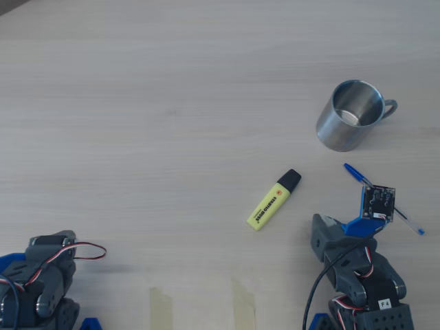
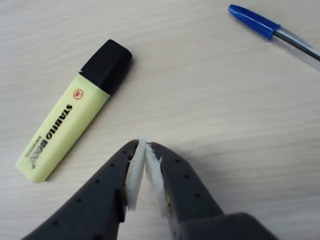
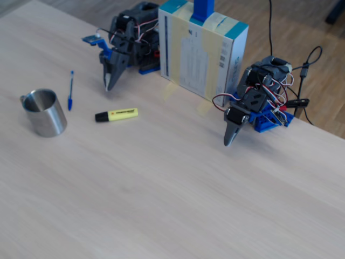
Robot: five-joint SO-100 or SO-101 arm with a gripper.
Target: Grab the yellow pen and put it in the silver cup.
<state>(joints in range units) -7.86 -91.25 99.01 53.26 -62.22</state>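
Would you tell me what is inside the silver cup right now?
The silver cup looks empty: the overhead view shows only its shiny bare bottom. The yellow pen lies on the table, outside it. The near inner wall is hidden by the rim.

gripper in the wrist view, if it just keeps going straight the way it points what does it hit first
Most likely bare table. The shut gripper points between the yellow pen, off to the left in the wrist view, and the blue pen, to the upper right; depth is uncertain.
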